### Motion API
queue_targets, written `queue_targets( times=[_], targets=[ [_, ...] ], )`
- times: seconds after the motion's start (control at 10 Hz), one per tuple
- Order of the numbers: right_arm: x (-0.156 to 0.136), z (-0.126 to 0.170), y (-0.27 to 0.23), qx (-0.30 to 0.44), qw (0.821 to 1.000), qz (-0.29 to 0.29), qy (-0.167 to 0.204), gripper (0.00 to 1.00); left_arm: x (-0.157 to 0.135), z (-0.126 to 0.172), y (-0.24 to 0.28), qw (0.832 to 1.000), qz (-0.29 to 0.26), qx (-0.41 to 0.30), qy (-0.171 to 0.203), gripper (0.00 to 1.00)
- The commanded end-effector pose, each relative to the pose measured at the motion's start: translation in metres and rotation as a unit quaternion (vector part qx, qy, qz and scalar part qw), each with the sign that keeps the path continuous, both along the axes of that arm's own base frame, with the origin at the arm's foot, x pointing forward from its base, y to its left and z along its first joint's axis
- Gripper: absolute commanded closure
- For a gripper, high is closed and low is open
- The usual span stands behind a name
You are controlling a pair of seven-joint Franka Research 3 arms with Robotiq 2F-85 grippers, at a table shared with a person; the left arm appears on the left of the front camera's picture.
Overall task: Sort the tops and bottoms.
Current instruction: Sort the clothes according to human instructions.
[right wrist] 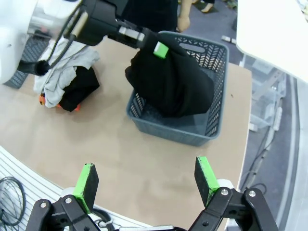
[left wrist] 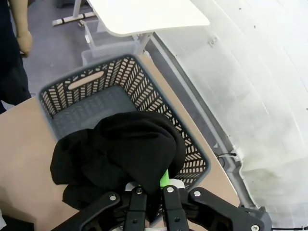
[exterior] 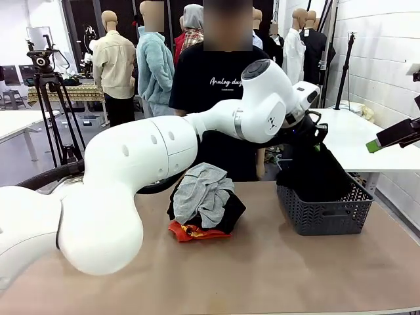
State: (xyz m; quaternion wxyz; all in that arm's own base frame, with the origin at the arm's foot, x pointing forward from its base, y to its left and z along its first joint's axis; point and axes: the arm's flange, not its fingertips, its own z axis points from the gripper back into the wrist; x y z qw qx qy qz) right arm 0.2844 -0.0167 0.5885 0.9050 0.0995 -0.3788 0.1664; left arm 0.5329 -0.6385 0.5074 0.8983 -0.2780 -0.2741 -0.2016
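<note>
The left arm [exterior: 131, 170] reaches across the table [exterior: 262, 275] to the grey basket [right wrist: 192, 130] on the robot's right. The left gripper [right wrist: 156, 48] is pinched on a black garment [right wrist: 168, 82], whose lower part hangs inside the basket. The right gripper [right wrist: 144, 168] hovers above the table's near edge, jaws spread wide and holding nothing. At mid-table, a grey top [exterior: 207, 190] lies on a second black garment [exterior: 230, 213] and an orange-red top [exterior: 190, 231].

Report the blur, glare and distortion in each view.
Front view: even light, the near left arm looms oversized. Left wrist view: wide-angle bends the basket rim; the black garment loses detail. Right wrist view: sharp, shadows soft.
</note>
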Motion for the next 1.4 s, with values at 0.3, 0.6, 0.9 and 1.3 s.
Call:
queue_targets(
  times=[0.3, 0.6, 0.9, 1.3],
  targets=[
    [0.001, -0.001, 0.0, 0.0, 1.0, 0.003, 0.001, 0.0, 0.07, 0.019, -0.106, 1.0, -0.02, 0.007, -0.014, 0.13],
    [0.001, -0.001, 0.0, 0.0, 1.0, 0.003, 0.001, 0.0, 0.067, 0.043, -0.1, 1.0, -0.017, -0.002, -0.006, 0.0],
    [0.001, -0.001, 0.0, 0.0, 1.0, 0.003, 0.001, 0.0, -0.01, 0.012, -0.006, 1.0, -0.014, -0.006, -0.016, 0.0],
    [0.001, -0.001, 0.0, 0.0, 1.0, 0.003, 0.001, 0.0, -0.01, 0.012, -0.006, 1.0, -0.014, -0.006, -0.016, 0.0]
  ],
)
